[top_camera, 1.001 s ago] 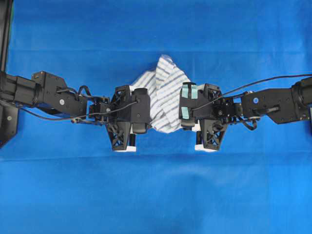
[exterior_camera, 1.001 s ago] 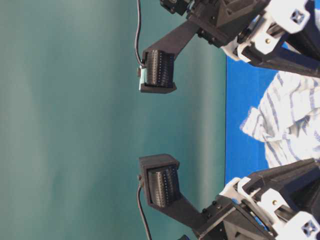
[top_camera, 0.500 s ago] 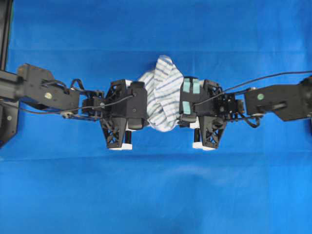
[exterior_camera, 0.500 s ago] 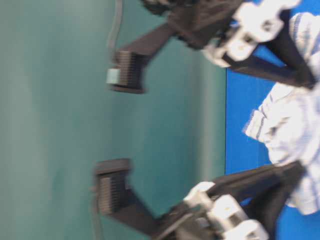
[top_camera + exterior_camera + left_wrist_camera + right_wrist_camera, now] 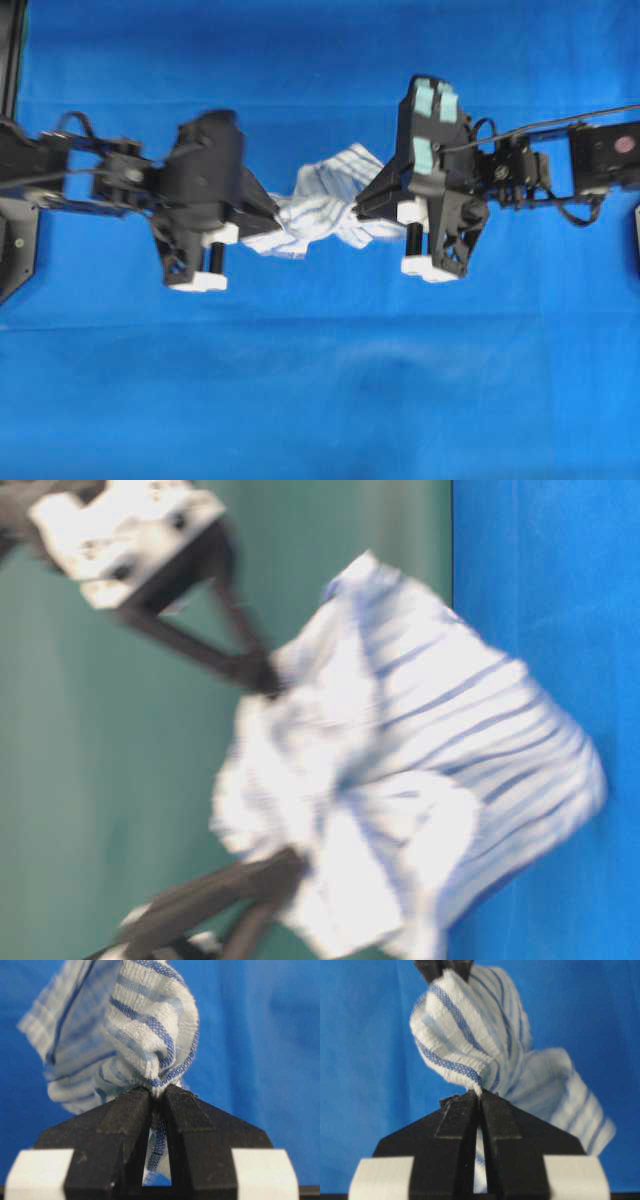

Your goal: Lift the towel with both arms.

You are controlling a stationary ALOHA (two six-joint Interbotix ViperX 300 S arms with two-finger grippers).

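The towel (image 5: 318,208) hung bunched between my two grippers near the middle of the overhead view, strung from one pinch to the other rather than spread flat. In the table-level view, blurred as it was, most of the cloth stood out from the blue tablecloth (image 5: 320,400); whether its lowest fold was touching the surface I could not tell.

The left gripper (image 5: 157,1094) had its fingers pressed together on a gathered corner, with fabric squeezed up above the tips and a strip trailing down the slot between them. The right gripper (image 5: 480,1094) was clamped on the opposite side in the same manner, a fat striped fold bulging above its closed tips. Both bites looked shallow to me: each held a small tuck of thin fabric right at the fingertips.

That was my worry from here. If I drew the arms further apart while raising them, the cloth would go taut and a tuck could pull out of one pinch, leaving the towel dangling from a single gripper. Uneven lifting, one arm rising faster than the other, would load one corner the same way. The motion blur in both exterior views suggested quick movement, and a jerk at speed could shake soft cloth loose.
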